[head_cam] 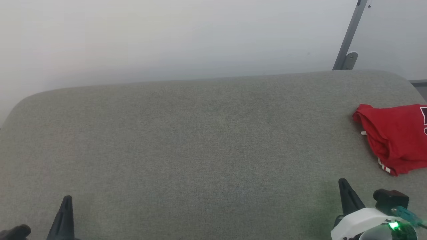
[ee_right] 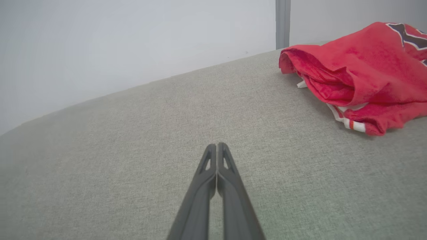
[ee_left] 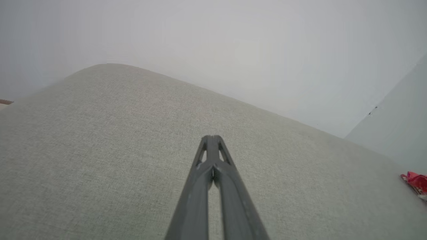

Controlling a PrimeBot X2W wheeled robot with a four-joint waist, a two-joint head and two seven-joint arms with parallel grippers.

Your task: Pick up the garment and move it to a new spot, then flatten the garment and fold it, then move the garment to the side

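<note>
The garment (head_cam: 395, 136) is a bright red T-shirt lying folded in a loose bundle at the far right of a grey-green padded surface (head_cam: 200, 140), partly cut off by the view's edge. A striped white-and-red hem shows at its near corner (ee_right: 355, 125), and dark lettering at its top right. My right gripper (head_cam: 343, 183) is shut and empty, just below and left of the garment, apart from it; in the right wrist view its tips (ee_right: 217, 145) meet. My left gripper (head_cam: 66, 199) stands shut and empty at the lower left, far from the garment (ee_left: 415, 181).
The padded surface has rounded far corners and ends against a pale wall (head_cam: 166, 36). A grey metal post (head_cam: 348, 36) rises behind the far right corner. The wide cushion stretches from the garment to the left edge.
</note>
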